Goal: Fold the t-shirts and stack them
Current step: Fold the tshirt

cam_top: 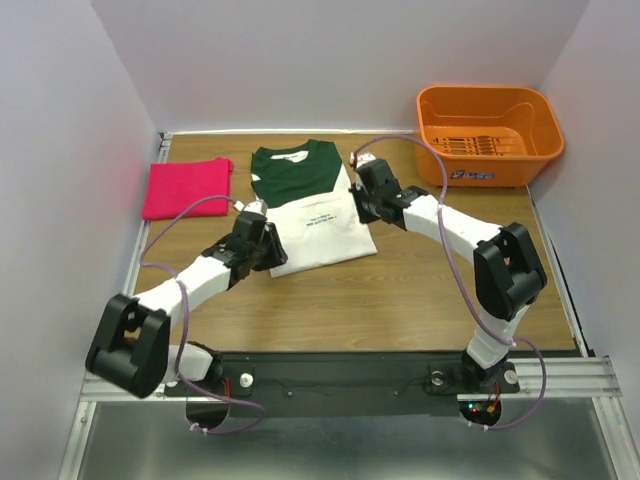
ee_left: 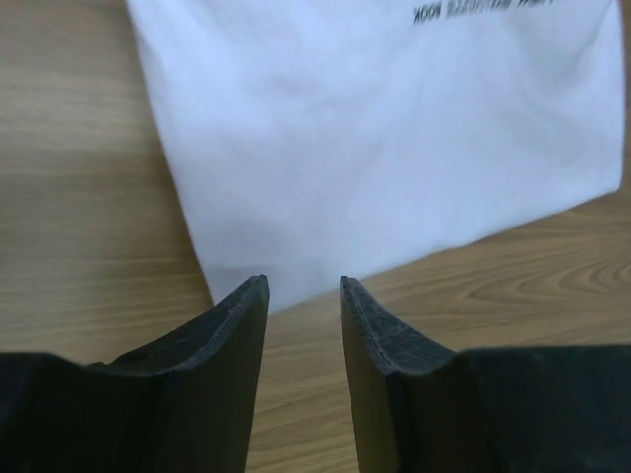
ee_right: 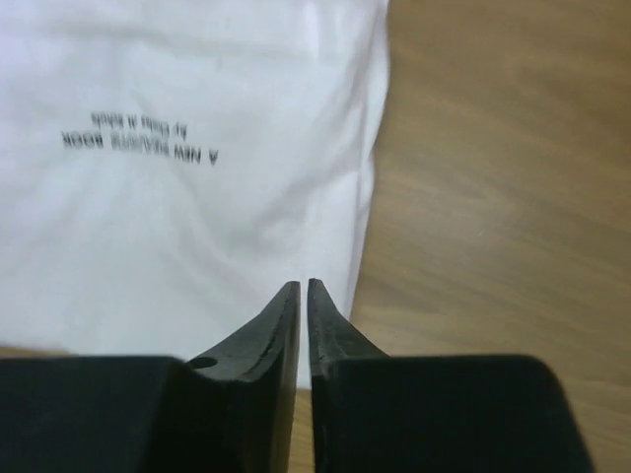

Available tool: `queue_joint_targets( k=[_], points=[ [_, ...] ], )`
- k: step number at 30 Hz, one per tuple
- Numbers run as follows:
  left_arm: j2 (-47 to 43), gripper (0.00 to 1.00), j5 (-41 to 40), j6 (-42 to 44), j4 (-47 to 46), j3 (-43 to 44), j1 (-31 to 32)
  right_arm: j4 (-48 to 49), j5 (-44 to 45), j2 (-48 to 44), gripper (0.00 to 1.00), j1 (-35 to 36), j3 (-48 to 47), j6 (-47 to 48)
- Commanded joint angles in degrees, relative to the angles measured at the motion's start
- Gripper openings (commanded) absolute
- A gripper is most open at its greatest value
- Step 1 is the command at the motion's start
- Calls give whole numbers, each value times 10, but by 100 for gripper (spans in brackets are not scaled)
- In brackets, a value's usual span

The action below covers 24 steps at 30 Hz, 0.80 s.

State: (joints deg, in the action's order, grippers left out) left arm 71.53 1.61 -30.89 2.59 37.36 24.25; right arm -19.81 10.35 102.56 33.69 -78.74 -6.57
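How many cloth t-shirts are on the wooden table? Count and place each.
2. The folded plain pink-red t-shirt lies at the far left corner; the white t-shirt with dark green top lies in the middle. None seems hidden.

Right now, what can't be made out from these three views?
Top view: both sets of jaws hidden under their own wrists at the white t-shirt.
Right wrist: jaws nearly together at the shirt's edge; whether cloth is pinched, unclear.
Left wrist: the black print is cut off by the top edge and blurred.
Wrist views: pink t-shirt and orange basket out of frame.
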Motion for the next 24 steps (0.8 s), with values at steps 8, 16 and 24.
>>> queue_joint_targets(
  k=[8, 16, 24],
  points=[
    [130, 43, 8, -46, -11, 39, 15, 69, -65, 17, 5, -20, 153, -117],
    [148, 41, 23, -72, 28, -8, 14, 83, -72, -31, 4, -33, 262, -162],
    [-6, 41, -9, -90, 104, -47, 16, 51, -100, -158, 5, -39, 370, -199]
  ],
)
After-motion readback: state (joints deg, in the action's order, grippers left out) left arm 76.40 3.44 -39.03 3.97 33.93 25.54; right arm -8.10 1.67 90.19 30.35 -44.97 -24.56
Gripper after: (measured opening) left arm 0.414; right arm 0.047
